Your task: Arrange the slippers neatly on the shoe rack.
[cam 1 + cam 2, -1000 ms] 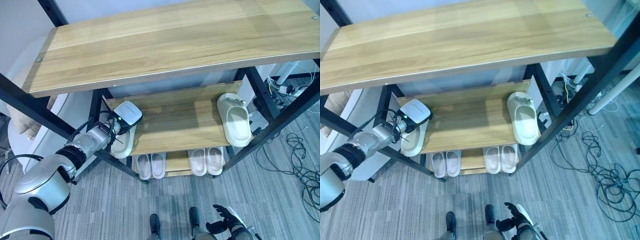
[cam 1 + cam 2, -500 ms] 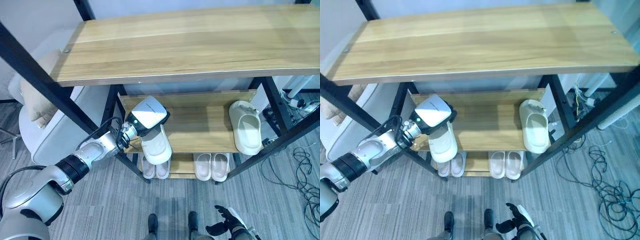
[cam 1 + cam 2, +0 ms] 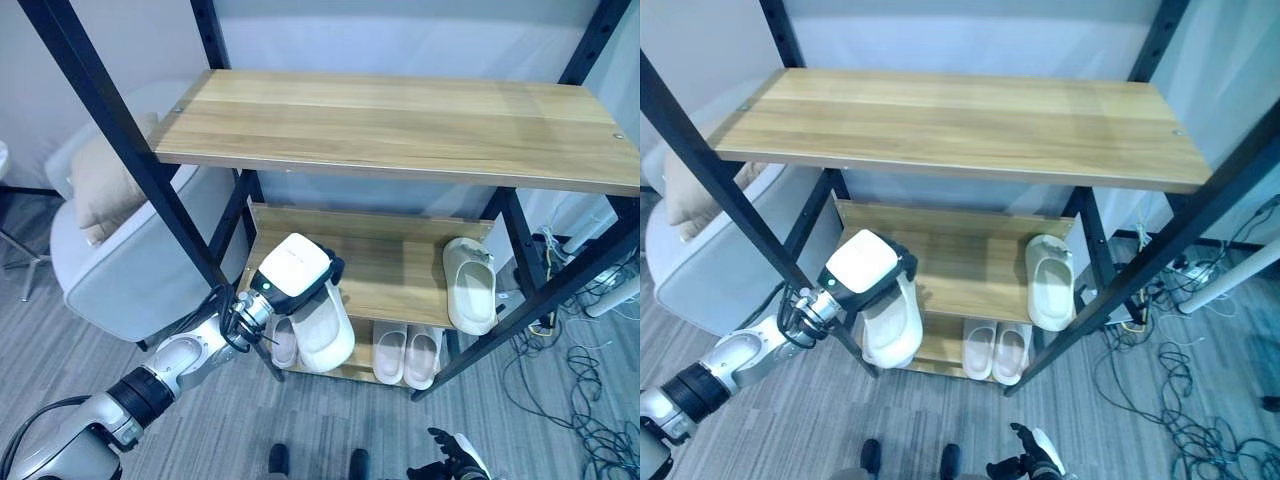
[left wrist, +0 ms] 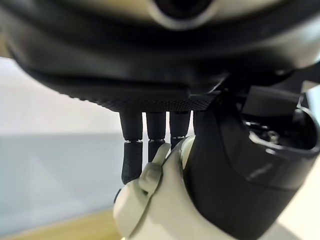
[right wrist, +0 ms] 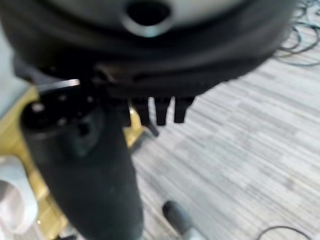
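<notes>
Grey plank floor (image 3: pixel 560 420) lies under a black-framed shoe rack (image 3: pixel 400 120) with three wooden shelves; a pale armchair (image 3: pixel 110 260) with a cushion (image 3: pixel 105 180) sits at about nine o'clock from it. My left hand (image 3: pixel 300 275) hangs at the front left corner of the middle shelf (image 3: pixel 390 270), its fingers (image 4: pixel 132 150) curled round a cream slipper (image 3: pixel 322 330), which points heel-down off the shelf's front edge. Its mate (image 3: pixel 468 285) lies flat at the three o'clock end of that shelf, toe toward the back. On the bottom shelf a white pair (image 3: pixel 407 355) stands side by side, and another white slipper (image 3: pixel 284 343) shows just beside my held one. My right hand (image 3: pixel 450 468) hangs low at six o'clock, over the floor and well apart from the rack, with its fingers loosely curled on nothing.
</notes>
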